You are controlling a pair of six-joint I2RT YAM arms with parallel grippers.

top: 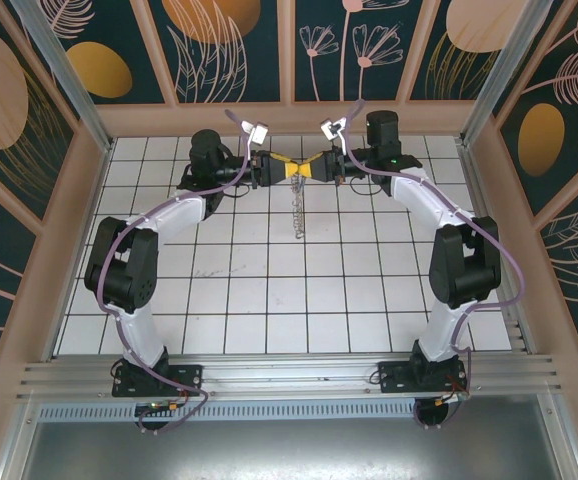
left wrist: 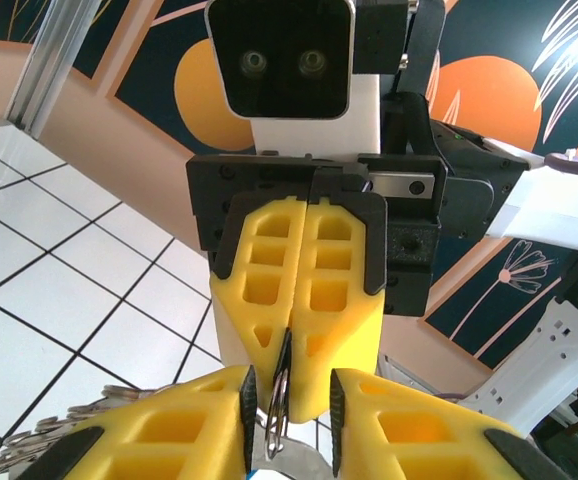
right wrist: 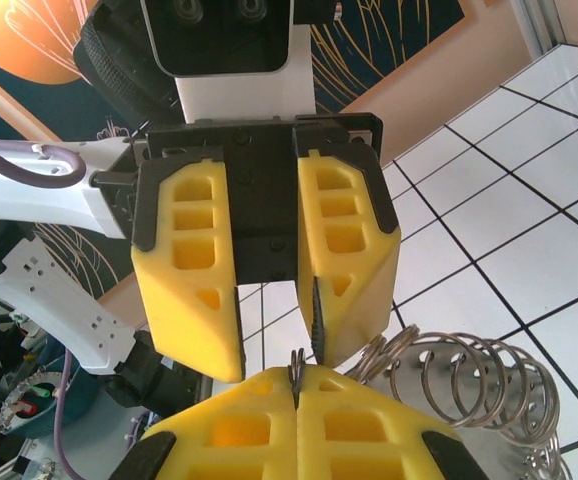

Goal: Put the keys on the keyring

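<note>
Enclosure: dark teal wall panels [top: 229, 40] printed with orange discs and pale leaf outlines, framed in tan wood, around a white tiled table [top: 269, 300] with dark grout lines.

Aluminium rail [top: 289, 375]: runs along the near edge and carries both arm bases.

Left arm [top: 134, 260] and right arm [top: 459, 260]: white and black, each bent at the elbow, extended to the far middle of the table, where they meet nose to nose.

Left gripper [right wrist: 277, 352]: yellow fingers [right wrist: 189, 280] a narrow gap apart. The thin wire of the keyring [left wrist: 277, 420] stands in that gap; whether it touches a pad cannot be told.

Right gripper [left wrist: 292, 385]: yellow fingers pressed together, pinching the keyring's wire in the seam between them.

Keyring [top: 297, 212]: held between the two grippers at the far middle. Its silvery fringe trails toward the near side; whether it reaches the tiles cannot be told.

Silvery rings [right wrist: 459, 385]: a close row of coils just beside the right gripper's fingers.

Flat silvery pieces [left wrist: 49, 440]: bunched low beside the left gripper's finger.
</note>
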